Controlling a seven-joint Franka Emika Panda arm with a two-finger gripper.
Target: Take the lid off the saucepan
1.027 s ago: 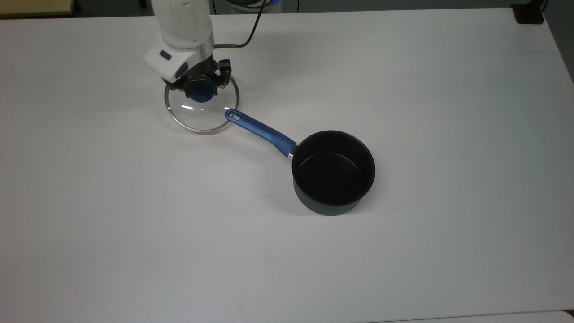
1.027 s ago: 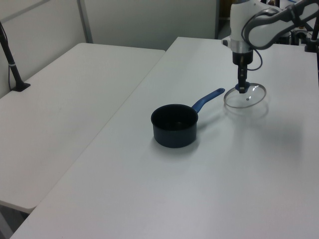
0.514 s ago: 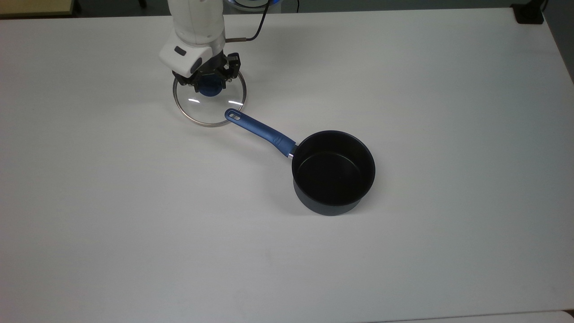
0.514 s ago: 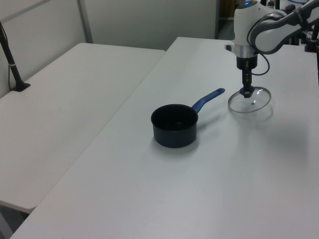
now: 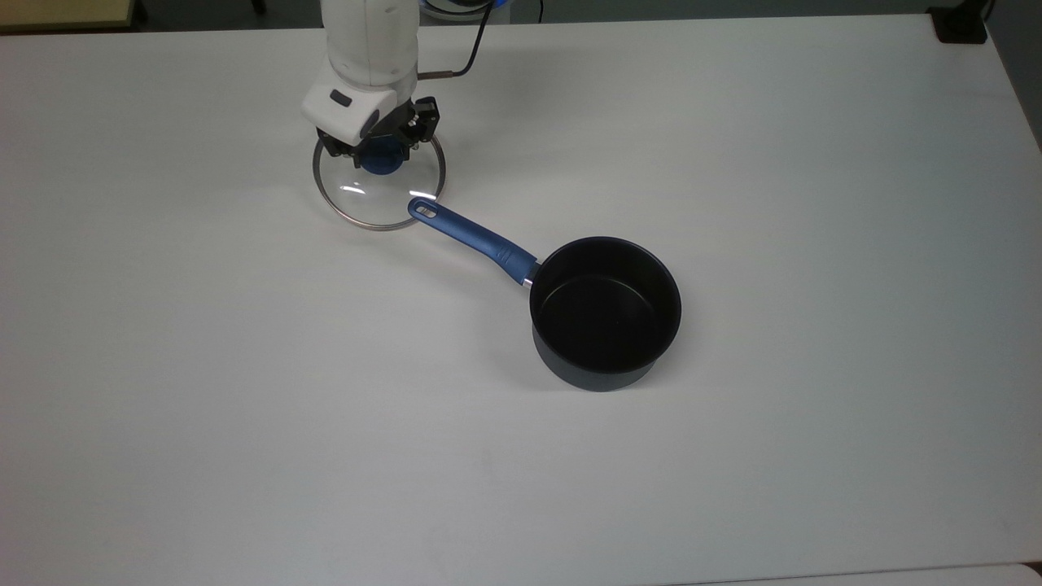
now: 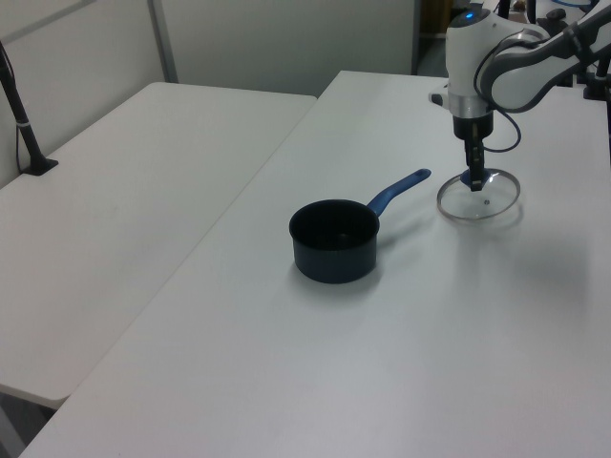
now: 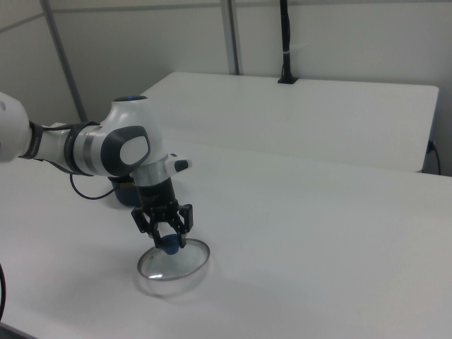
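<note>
The wide white bench [image 5: 733, 122] carries everything. The small deep dark saucepan [image 5: 605, 313] with a long blue handle [image 5: 472, 232] stands open near the bench's middle, its lid already off. The round clear glass lid with a metal rim [image 5: 378, 185] hangs tilted just above the bench toward the top view's upper left, its edge just beside the handle's slotted tip, probably to be set there to leave the pot clear. The gripper [image 5: 383, 150] stands over the lid's blue knob [image 7: 169, 244], its 2 fingers pinching it. No lettering can be read
</note>
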